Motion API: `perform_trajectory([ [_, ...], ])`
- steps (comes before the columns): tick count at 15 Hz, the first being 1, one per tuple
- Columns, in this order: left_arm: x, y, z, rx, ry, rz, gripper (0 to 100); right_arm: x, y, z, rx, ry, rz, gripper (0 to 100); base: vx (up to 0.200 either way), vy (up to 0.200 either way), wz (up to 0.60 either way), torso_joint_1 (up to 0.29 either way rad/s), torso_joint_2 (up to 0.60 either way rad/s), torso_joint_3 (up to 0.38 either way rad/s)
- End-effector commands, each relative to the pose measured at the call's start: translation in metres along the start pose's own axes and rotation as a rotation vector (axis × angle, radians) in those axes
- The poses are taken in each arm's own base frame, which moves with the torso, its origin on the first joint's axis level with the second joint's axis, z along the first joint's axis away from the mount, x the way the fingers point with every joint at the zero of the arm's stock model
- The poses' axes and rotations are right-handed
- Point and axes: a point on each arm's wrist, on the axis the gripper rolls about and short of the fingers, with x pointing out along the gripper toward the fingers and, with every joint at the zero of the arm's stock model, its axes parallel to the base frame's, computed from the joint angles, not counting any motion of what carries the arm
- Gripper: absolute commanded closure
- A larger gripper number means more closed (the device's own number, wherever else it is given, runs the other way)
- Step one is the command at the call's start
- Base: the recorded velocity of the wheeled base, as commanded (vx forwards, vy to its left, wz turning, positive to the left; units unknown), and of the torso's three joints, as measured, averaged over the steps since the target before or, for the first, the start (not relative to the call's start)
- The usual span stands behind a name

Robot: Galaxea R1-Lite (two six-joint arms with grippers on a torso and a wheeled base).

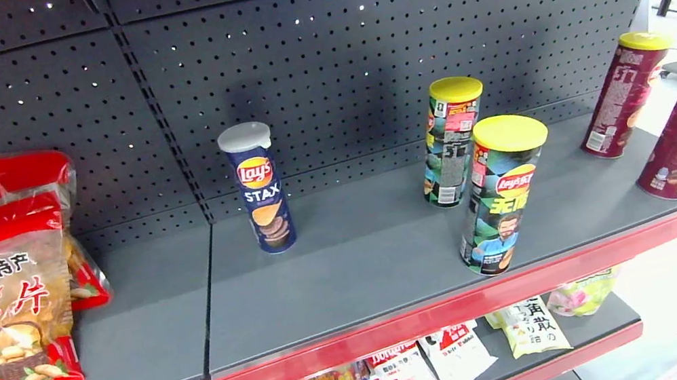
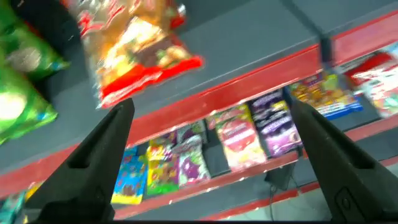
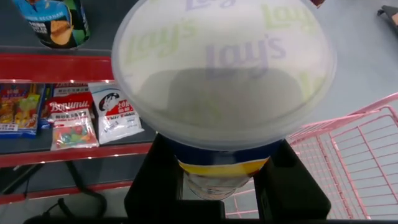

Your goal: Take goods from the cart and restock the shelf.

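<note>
One dark-blue cylindrical chip can (image 3: 224, 68) clamped in right gripper (image 3: 217, 186); left gripper (image 2: 211, 109) spread, empty, facing front edge of grey metal shelf (image 2: 249, 43).

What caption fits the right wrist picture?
The right tool grips a white-lidded chip can near the pink cart.

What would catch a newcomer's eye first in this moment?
The right tool clamps a blue can with a pale lid near the pink cart. On the grey shelf, five chip cans stand upright, with red snack bags at its left end.
</note>
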Motion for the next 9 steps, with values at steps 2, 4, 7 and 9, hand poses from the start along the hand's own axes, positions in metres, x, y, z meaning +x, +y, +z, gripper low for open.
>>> perform_trajectory([
  [2, 0.009, -0.001, 0.008, 0.016, 0.019, -0.046, 0, -0.007, 0.000, -0.008, -0.017, -0.028, 0.005, 100, 0.000, 0.000, 0.00, 0.000, 0.00, 0.000],
  [4, 0.031, -0.003, 0.029, -0.009, 0.026, -0.079, 0, -0.006, 0.000, -0.004, -0.014, -0.030, 0.001, 100, 0.000, 0.000, 0.00, 0.000, 0.00, 0.000],
  [7, 0.097, -0.012, 0.082, -0.102, 0.025, -0.093, 0, -0.006, 0.001, 0.000, 0.034, -0.054, 0.091, 100, 0.000, 0.000, 0.00, 0.000, 0.00, 0.000],
  [9, 0.119, -0.019, 0.096, -0.084, 0.073, -0.239, 0, -0.007, 0.002, 0.004, 0.059, -0.076, 0.151, 100, 0.000, 0.000, 0.00, 0.000, 0.00, 0.000],
])
